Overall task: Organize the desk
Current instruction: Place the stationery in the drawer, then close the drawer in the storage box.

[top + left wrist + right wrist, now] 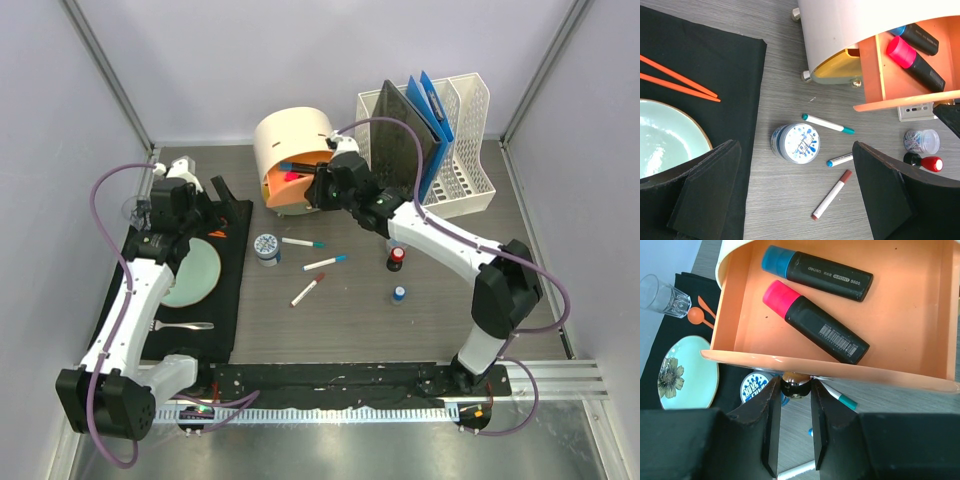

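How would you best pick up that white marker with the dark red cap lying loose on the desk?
Probably grip the red-capped marker at the middle of its white barrel, coming straight down from above and squeezing across its narrow width. It lies flat and slanted on the desk, with bare surface on both long sides.

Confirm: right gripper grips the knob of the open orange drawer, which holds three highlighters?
No: it holds two, not three: a blue-capped highlighter and a pink-capped highlighter. The right gripper does grip the knob of the open orange drawer. The right wrist view shows it.
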